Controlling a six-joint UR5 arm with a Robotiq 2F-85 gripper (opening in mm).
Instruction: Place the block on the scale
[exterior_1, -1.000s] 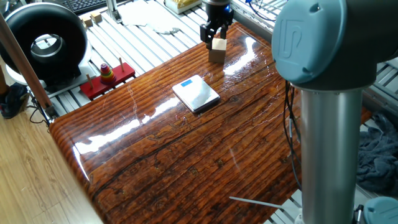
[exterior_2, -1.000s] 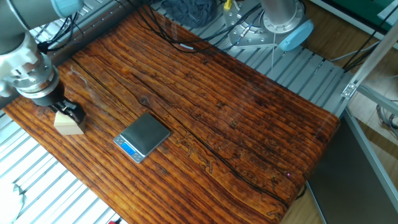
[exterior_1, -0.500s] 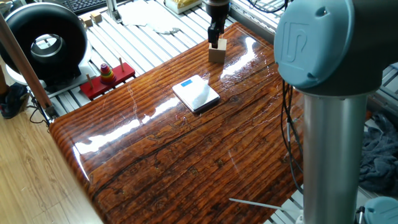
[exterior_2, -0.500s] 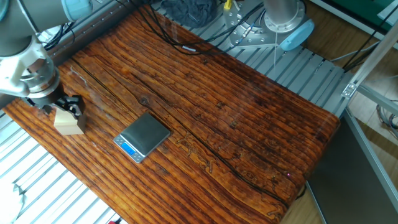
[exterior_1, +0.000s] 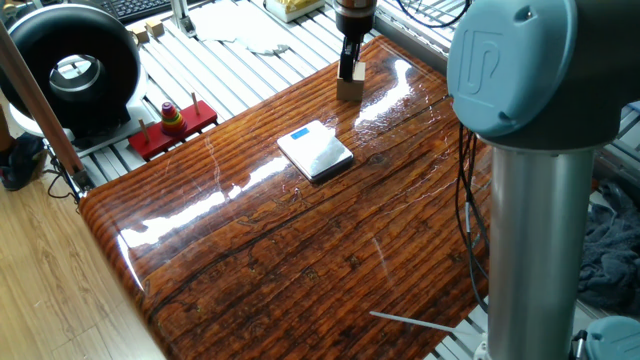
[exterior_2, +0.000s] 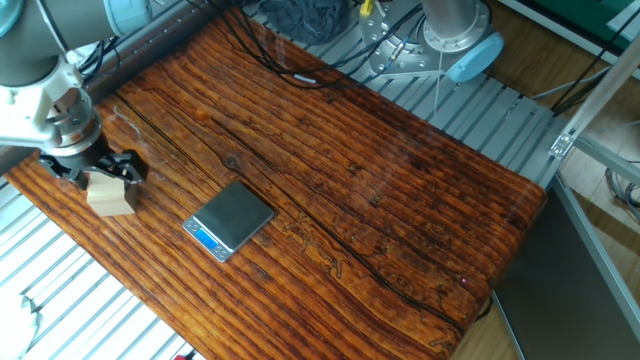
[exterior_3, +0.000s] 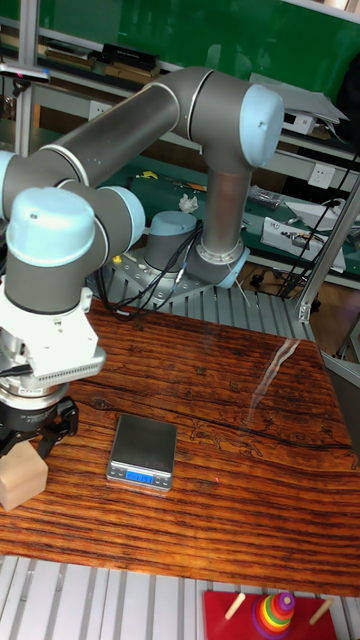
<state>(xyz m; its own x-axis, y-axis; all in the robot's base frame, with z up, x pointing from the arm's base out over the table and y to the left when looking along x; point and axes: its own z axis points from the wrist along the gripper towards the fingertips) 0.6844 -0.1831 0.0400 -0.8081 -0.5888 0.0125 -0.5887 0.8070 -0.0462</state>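
The UR5 arm (exterior_3: 120, 130) is folded over the wooden table (exterior_2: 400, 190), its grey links bent back from the base at the far edge so that the wrist points straight down near one corner. The gripper (exterior_2: 92, 172) is lowered directly over the block (exterior_2: 111, 195), and its two dark fingers (exterior_2: 128, 166) are seen spread apart on either side of the block's upper part. In the other fixed view the fingers straddle the top of the cube with a gap visible at each side; whether the pads touch the wood cannot be told. No lift is seen: the block (exterior_3: 22, 480) is resting on the tabletop, and nothing is gripped.

In one fixed view the gripper (exterior_1: 350, 70) is seen edge-on, so only a narrow dark shape is presented above the block (exterior_1: 350, 88), which stands close to the table's far edge.

The scale (exterior_2: 231, 218) is lying flat near the middle of the table, apart from the block, with its blue display strip (exterior_2: 208, 239) turned towards the table's far edge in that view. Its plate (exterior_3: 146, 439) is bare. A red base with coloured stacking rings (exterior_1: 172, 117) is standing off the table on the slatted metal surface.
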